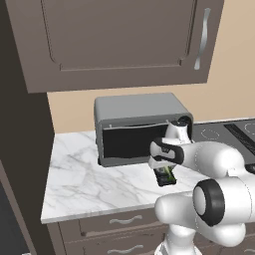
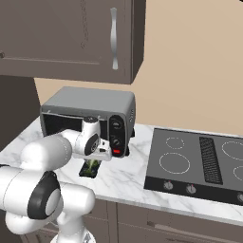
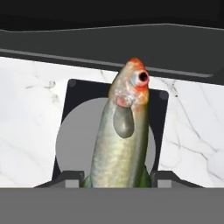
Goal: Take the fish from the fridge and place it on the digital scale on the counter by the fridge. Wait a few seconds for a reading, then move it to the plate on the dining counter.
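Slender olive-yellow fish point(image 3: 124, 144) gripped in the claw point(image 3: 118, 177) — above the flat black square digital scale point(image 3: 74, 94).
The scale lies on the white grey-veined marble bench point(image 1: 84, 184), just before the grey boxy toaster oven point(image 1: 134, 122) — dark cooktop point(image 2: 199, 161) alongside.

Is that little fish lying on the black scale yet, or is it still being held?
Held. In the hand view the fish sits between the end effector fingertips, over the digital scale; whether it touches the scale cannot be told.
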